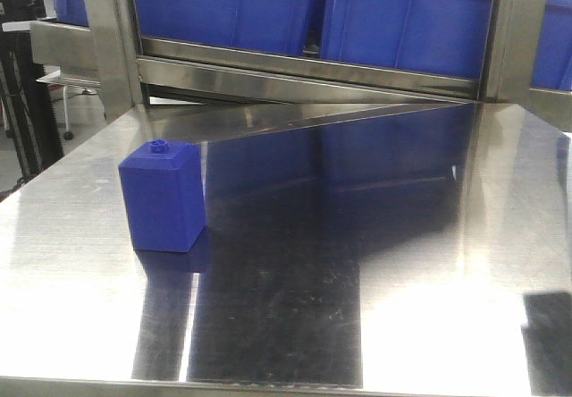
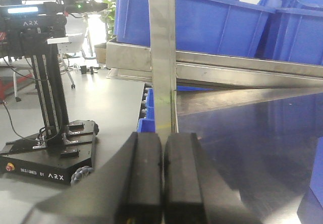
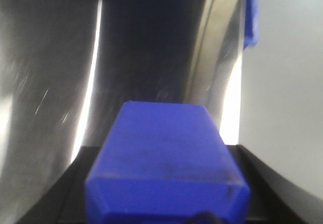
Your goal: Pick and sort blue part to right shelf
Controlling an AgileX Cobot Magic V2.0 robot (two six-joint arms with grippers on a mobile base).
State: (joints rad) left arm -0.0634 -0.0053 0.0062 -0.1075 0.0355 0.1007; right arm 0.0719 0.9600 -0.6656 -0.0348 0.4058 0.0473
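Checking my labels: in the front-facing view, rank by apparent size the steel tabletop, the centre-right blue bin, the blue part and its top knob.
Largest to smallest: steel tabletop; centre-right blue bin, though cropped and farther off, so its real size is unsure; blue part; knob.

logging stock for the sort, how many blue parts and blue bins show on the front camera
blue part: 1, on the steel table
blue bins: 4, all cut off by the frame
total: 5
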